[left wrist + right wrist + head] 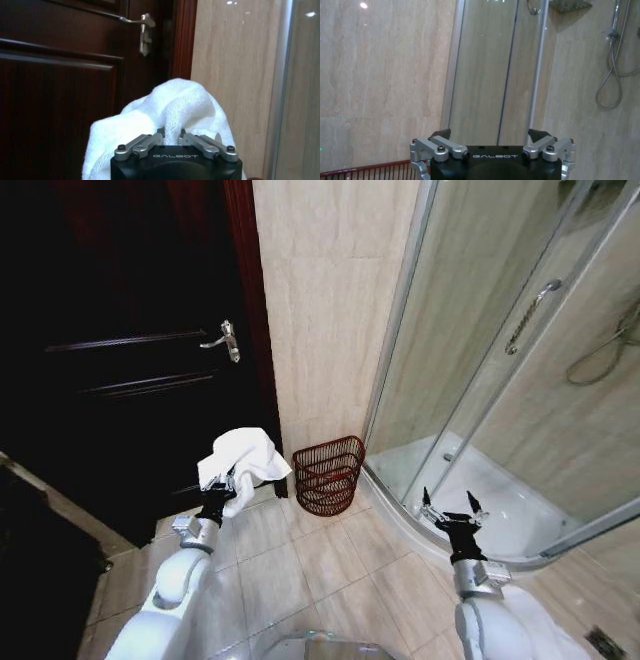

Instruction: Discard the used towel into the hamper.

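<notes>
1. Towel (pixel 243 455) is white and bunched, held up in the air on the left side of the scene, in front of the dark door (pixel 120 360) and well above the tiled floor (pixel 330 565)

2. Left gripper (pixel 222 483) has its jaws pinched narrow on a fold of the towel; in the left wrist view the fingers (pixel 150 140) meet close together with the cloth (pixel 175 108) rising out from between them and draping down both sides

3. Hamper (pixel 328 474) stands on the floor at the far side, against the beige tiled wall (pixel 320 300), between the door frame and the shower (pixel 500 380). It sits just right of the towel and lower; its open top looks empty as far as can be seen, and its red rim (pixel 370 169) also edges into the right wrist view

4. Right gripper (pixel 452 508) is on the right, near the shower's curved base, with its jaws spread wide and nothing between them; the fingers (pixel 442 134) stand well apart in the right wrist view. It seems to be idle

5. Progress, as I judge it: the towel is picked up and carried near the hamper, so the grasp and most of the approach are done

6. Left to do: bring the towel over the hamper's mouth, which lies to its right and farther off, then let it drop in. It is not yet above the opening
</notes>
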Controlling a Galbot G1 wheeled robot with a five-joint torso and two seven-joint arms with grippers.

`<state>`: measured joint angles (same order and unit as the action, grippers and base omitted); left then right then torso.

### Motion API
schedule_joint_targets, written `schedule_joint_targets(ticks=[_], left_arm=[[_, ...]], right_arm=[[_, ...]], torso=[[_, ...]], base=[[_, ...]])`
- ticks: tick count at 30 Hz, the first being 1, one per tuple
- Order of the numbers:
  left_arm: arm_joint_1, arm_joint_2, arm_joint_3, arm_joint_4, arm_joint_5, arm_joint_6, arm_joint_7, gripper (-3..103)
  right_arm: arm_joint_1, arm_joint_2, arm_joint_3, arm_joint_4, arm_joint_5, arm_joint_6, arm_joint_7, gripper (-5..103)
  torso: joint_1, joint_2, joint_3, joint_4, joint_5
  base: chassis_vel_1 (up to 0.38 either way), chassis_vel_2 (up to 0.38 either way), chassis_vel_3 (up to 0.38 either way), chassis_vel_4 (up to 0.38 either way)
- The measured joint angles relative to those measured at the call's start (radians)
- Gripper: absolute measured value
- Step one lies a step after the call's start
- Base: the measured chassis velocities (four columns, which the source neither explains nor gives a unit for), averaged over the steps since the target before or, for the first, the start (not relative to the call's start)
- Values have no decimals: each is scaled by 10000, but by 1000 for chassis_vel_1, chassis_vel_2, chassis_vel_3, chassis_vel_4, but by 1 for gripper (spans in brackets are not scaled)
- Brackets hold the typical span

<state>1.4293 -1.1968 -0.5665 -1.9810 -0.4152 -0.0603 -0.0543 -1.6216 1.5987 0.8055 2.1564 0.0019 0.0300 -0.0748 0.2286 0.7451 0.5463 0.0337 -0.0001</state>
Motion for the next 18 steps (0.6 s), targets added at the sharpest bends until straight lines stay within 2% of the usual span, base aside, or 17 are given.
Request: schedule_joint_targets(ticks=[9,18], left_arm=[[-136,19,75,173,183,-18,14,6],[-49,-48,30,49,287,10,-12,6]], right_arm=[[87,7,-1,-164,171,74,236,100],[-25,24,-8,-120,285,116,237,100]], torso=[[15,47,21,2,1],[37,76,44,2,4]], base=[[-8,4,4,-10],[-149,144,154,-147]])
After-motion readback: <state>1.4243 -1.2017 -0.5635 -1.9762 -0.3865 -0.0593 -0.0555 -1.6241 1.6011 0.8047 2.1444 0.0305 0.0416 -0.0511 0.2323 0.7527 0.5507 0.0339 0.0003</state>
